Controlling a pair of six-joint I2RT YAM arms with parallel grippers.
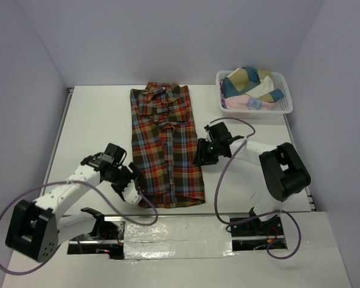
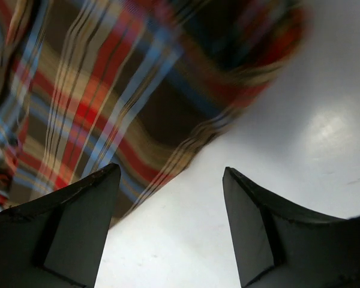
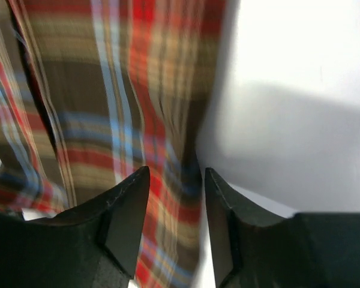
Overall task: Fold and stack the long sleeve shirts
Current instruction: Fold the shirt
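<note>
Left tool (image 2: 171, 168) wide beside plaid shirt (image 2: 108, 90); right tool (image 3: 177, 169) narrow over its edge.

From above and behind we overlook the whole worktop (image 1: 96, 120); both wrist views closely share the plaid shirt (image 1: 168, 150).

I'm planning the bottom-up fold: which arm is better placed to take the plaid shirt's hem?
Probably left. The left gripper is open beside the lower left corner of the plaid shirt, hem just ahead; the right gripper is halfway up the right edge.

Bright light; shirt (image 2: 108, 90) blurred in wrist views, table (image 2: 324, 132) glaring.
</note>
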